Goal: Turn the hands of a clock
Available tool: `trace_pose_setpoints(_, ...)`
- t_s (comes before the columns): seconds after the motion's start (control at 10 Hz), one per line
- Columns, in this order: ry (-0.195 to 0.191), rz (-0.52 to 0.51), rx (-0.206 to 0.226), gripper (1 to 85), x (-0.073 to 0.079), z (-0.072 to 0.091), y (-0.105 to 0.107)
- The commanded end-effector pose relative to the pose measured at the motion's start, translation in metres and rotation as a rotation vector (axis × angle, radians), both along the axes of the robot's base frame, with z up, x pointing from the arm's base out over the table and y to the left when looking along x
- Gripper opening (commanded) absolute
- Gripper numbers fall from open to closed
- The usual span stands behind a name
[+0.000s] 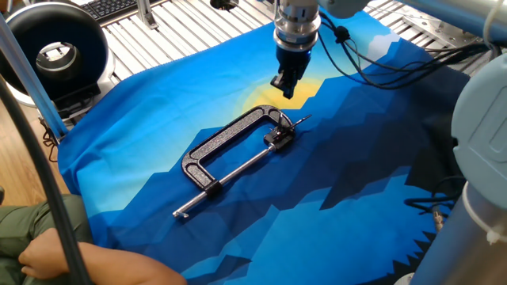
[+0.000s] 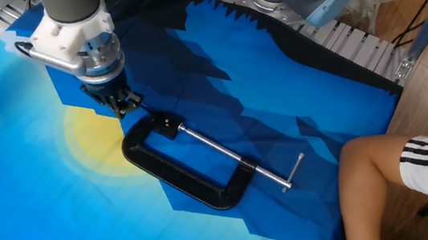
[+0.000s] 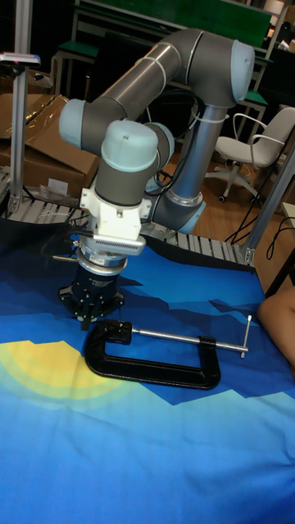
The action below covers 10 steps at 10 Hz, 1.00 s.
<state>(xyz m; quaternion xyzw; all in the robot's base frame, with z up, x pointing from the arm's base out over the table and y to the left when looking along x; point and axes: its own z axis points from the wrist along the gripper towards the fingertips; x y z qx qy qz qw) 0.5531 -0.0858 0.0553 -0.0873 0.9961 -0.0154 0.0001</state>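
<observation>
Tall fixed view: clamp below-right of pincer.

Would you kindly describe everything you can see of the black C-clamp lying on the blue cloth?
The C-clamp is black cast metal with a textured C-shaped frame. A long thin silver screw rod runs through one arm and ends in a short crossbar handle. At the rod's other end, a small dark part with a thin pin sits at the jaw. The clamp lies flat on the blue cloth. The gripper hovers above that end, apart from it; nothing else touches the clamp.
</observation>
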Motion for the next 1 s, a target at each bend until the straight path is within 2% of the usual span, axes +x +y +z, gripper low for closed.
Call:
trace_pose_setpoints(0.0, 0.004, -0.027, 0.039, 1.3, 0.014, -0.031, 0.004)
trace_pose_setpoints(0.2, -0.006, -0.023, 0.039, 1.3, 0.007, -0.040, 0.002)
trace_pose_setpoints(0.9, -0.016, -0.045, 0.043, 1.3, -0.025, -0.044, -0.004)
